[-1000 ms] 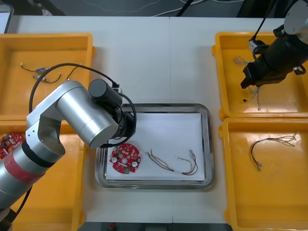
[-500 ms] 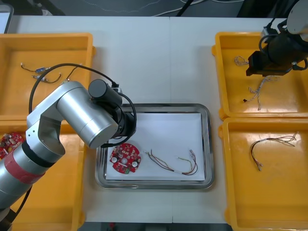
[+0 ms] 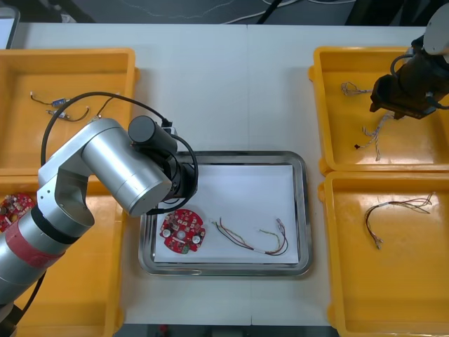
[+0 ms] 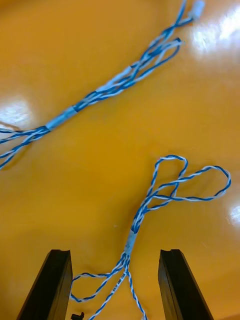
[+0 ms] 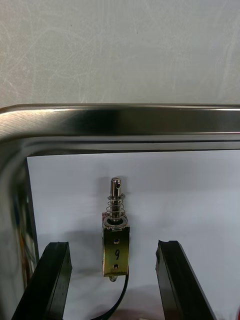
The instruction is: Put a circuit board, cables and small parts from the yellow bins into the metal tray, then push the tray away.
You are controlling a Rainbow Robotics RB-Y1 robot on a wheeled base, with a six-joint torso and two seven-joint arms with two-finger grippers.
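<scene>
In the left wrist view my left gripper (image 5: 113, 244) is open over the far left corner of the metal tray (image 5: 120, 119). A small metal part (image 5: 116, 235) with a spring and a black lead lies on the white liner between its fingers, touching neither. A red circuit board (image 3: 183, 229) and a red and yellow cable (image 3: 254, 239) lie in the tray (image 3: 300, 210). My right gripper (image 4: 114, 252) hangs open above a twisted blue and white cable (image 4: 150, 207) in the far right yellow bin (image 3: 330, 151). A second such cable (image 4: 100, 95) lies farther on.
My left arm (image 3: 126, 172) covers the tray's left rim. The near right bin (image 3: 333, 281) holds a thin cable (image 3: 393, 209). Cables (image 3: 62, 107) lie in the far left bin, and another red board (image 3: 14, 206) in the near left one.
My right gripper has moved to the right over the far right bin. My left arm has stayed in place, and its fingers have opened off the small metal part.
</scene>
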